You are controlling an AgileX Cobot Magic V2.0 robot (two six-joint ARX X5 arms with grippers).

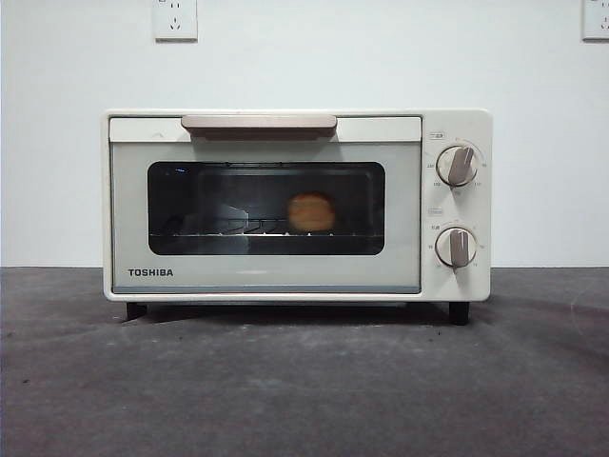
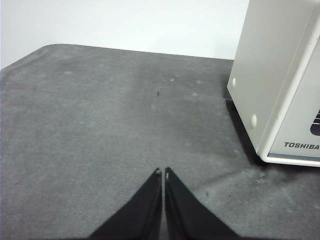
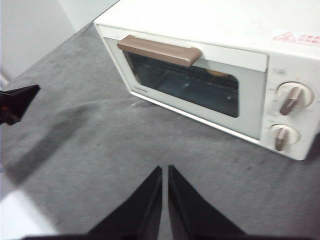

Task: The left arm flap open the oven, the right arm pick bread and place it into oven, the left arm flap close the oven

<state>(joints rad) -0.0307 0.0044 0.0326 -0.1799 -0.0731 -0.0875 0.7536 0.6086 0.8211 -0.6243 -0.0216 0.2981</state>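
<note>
The bread [image 1: 311, 212] is seen on the rack inside the shut oven [image 1: 295, 205], well ahead of both tools. It is judged light and soft; the stiff door is best worked by its handle [image 1: 259, 124]. Left tool [image 2: 162, 172] and right tool [image 3: 164, 169] are closed, empty.

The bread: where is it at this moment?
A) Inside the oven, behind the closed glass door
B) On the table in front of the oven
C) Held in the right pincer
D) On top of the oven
A: in the front view the bread sits on the rack behind the dark window of the oven, whose door is shut; both pincers are away from it.
</note>
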